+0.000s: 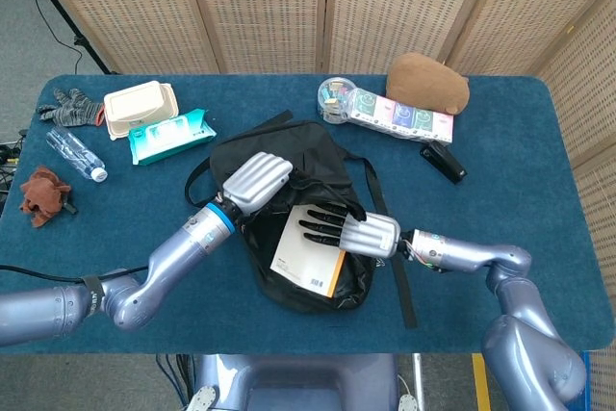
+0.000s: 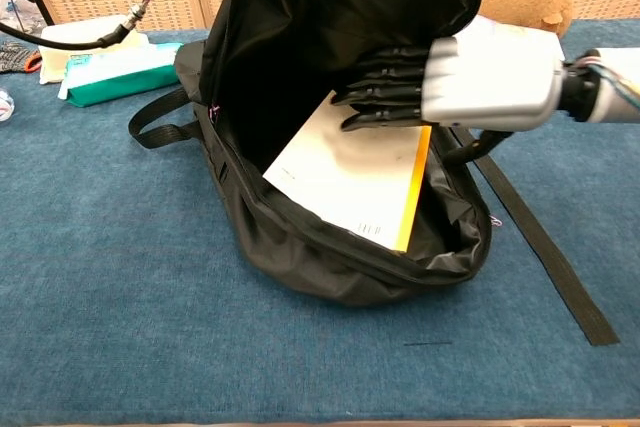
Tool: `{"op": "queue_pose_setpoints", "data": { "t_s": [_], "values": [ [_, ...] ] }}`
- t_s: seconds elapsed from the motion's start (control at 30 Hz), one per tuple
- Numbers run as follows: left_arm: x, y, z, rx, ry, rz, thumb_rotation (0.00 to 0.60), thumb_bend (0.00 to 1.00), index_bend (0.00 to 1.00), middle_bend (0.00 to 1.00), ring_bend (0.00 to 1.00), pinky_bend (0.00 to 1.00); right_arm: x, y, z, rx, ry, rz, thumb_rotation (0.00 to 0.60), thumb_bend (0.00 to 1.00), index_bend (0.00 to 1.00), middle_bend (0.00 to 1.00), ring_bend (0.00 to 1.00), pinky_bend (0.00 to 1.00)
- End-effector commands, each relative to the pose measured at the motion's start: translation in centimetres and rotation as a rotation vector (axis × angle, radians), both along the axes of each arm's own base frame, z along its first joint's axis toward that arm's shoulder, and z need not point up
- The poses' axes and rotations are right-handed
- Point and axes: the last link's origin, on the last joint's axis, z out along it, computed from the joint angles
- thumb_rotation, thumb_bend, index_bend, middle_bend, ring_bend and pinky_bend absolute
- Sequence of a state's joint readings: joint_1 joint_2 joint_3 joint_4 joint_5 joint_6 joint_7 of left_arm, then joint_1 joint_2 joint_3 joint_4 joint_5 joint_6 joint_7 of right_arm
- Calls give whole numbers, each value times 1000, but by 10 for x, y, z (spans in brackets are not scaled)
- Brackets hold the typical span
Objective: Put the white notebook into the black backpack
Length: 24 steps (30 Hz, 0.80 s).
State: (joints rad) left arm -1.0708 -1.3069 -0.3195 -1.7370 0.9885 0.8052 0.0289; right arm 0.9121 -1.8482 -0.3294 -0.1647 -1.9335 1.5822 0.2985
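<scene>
Your left hand (image 1: 255, 181) grips the black fabric backpack's (image 2: 300, 237) flap; your right hand (image 2: 450, 82), fingers spread flat, draws back from the white rectangular notebook (image 2: 350, 172) inside.

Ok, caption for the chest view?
Right hand draws back from the white notebook in the open black backpack.

Left arm reaches in from the lower left, forearm angled up toward the middle, and the left robot hand (image 1: 254, 183) sits knuckles-up with its fingers curled over and gripping the raised flap of the black backpack (image 1: 289, 151). Right arm comes in low from the right, forearm almost level, wrist straight. The right robot hand (image 2: 455, 84) is flat, palm down, dark fingers (image 2: 378, 97) stretched out side by side over the white notebook (image 2: 350, 172), holding nothing.
</scene>
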Motion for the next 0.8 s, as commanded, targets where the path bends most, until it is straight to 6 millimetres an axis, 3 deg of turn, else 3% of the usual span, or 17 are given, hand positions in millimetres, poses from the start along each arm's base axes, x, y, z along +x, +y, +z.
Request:
{"op": "queue_pose_setpoints", "data": {
  "t_s": [0.03,0.13,0.4,0.47,0.57,0.67,0.73,0.8],
  "values": [
    [-4,1,0,3,4,7,600,840,763,742,589,771,-19,9,12,-17,-15,-26,600,0,43,0,0,0],
    [-7,3,-1,6,11,12,600,840,763,742,589,771,-32,15,20,-28,-24,-43,600,0,49,0,0,0],
    [-21,1,-10,-22,28,32,600,827,760,739,580,771,-94,42,68,-95,-35,-182,600,0,87,0,0,0],
    [-23,-2,-14,-55,38,37,600,780,747,725,560,762,-110,48,82,-127,-31,-228,600,0,94,0,0,0],
    [-24,-9,-20,-109,47,38,600,655,685,659,481,671,-129,57,101,-172,-25,-280,600,0,100,0,0,0],
    [-25,-16,-23,-175,66,46,600,493,448,391,259,441,-143,62,117,-217,-30,-334,600,0,106,0,0,0],
    [-25,-19,-23,-200,79,44,600,350,189,123,60,242,-149,65,124,-240,-41,-364,600,0,111,0,0,0],
    [-23,-23,-22,-229,79,48,600,211,39,15,1,111,-154,67,130,-264,-53,-390,600,0,113,0,0,0]
  ]
}}
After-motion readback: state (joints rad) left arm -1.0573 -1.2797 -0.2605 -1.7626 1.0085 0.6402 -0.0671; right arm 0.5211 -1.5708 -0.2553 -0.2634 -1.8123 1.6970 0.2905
